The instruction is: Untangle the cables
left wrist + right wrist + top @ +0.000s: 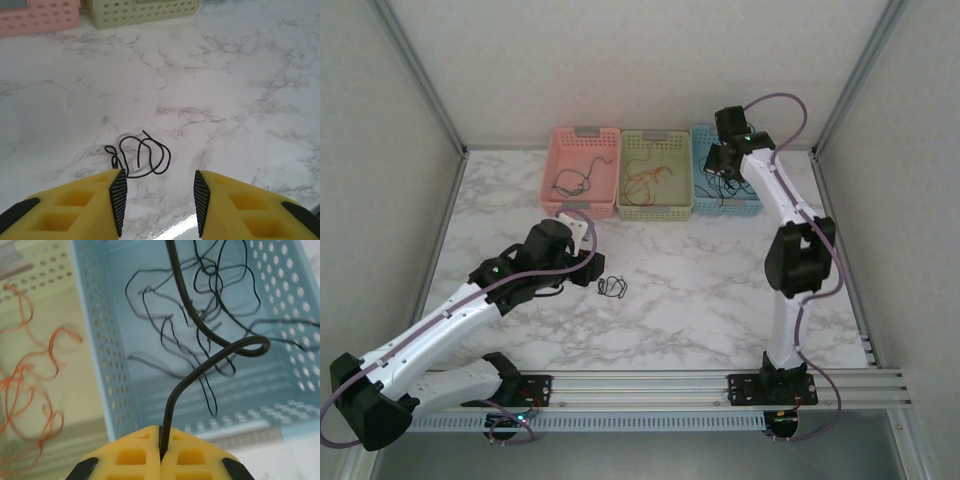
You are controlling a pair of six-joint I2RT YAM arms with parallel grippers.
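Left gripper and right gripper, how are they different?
The left gripper has its jaws apart and empty; the right gripper has its jaws shut on a black cable. The left gripper hangs well above the marble table, with a small looped cable just ahead; the right gripper is above the blue basket. Both are yellow.

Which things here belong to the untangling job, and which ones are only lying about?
For the job: loose black cable; held black cable in right gripper; orange cables; likely also pink basket, green basket, blue basket.
Just there: lilac arm hoses; marble table.
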